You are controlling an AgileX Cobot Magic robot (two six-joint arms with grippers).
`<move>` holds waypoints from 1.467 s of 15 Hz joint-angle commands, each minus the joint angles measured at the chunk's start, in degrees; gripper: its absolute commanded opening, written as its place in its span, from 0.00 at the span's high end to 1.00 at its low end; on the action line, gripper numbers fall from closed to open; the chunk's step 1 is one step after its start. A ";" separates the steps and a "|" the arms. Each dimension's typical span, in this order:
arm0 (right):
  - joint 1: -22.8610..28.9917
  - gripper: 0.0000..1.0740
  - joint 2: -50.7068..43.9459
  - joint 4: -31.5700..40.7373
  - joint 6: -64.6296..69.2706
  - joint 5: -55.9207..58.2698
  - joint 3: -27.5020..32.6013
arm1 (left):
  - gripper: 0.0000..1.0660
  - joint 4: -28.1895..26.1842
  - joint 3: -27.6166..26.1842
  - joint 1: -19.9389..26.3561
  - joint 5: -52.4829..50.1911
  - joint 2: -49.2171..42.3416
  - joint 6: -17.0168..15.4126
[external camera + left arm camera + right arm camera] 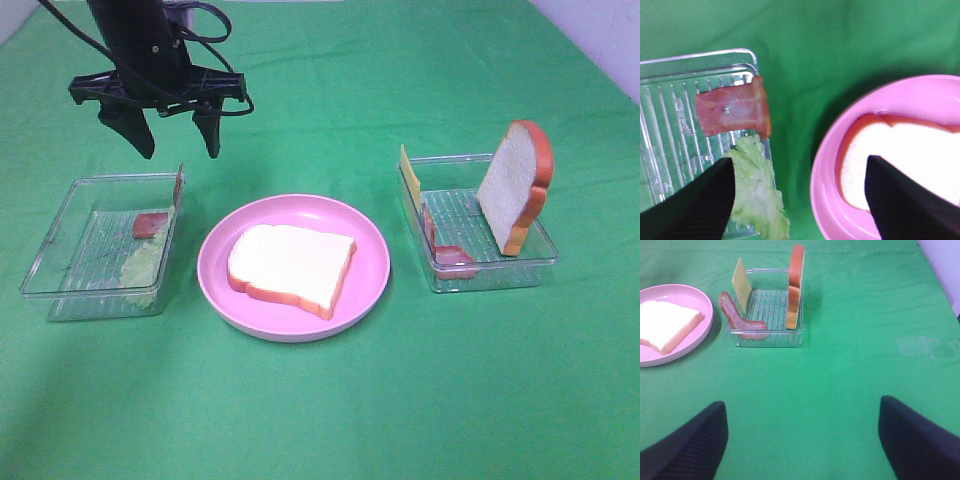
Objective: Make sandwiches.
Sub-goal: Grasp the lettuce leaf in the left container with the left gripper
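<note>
One bread slice [292, 268] flat on the pink plate [215, 262], rounded top toward the left tray [60, 262], long axis across the table; probably light, spongy, easily pinched at the crust. Lettuce [757, 195] limp along that tray's plate-side wall beside bacon [730, 111], best nipped at an edge. Left gripper [178, 150] wide apart and empty above that wall; right gripper [800, 402] also agape, empty, well back from the right tray [767, 335].

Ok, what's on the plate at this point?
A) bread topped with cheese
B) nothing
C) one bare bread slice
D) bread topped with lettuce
C: a single bread slice lies flat on the plate with nothing on it. The lettuce is in the left tray, and the cheese stands in the right tray.
</note>
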 commanded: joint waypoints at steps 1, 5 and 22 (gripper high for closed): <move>-0.29 0.27 -0.46 -0.17 -0.69 0.00 -0.06 | 0.35 -0.86 2.23 -0.17 4.24 -3.09 0.80; -0.29 0.27 -0.46 -0.17 -0.69 0.00 -0.06 | 0.35 -0.46 16.27 -0.34 4.24 -11.92 -1.60; -0.29 0.27 -0.46 -0.17 -0.69 0.00 -0.06 | 0.43 3.55 27.10 -3.27 -7.56 -7.28 -7.22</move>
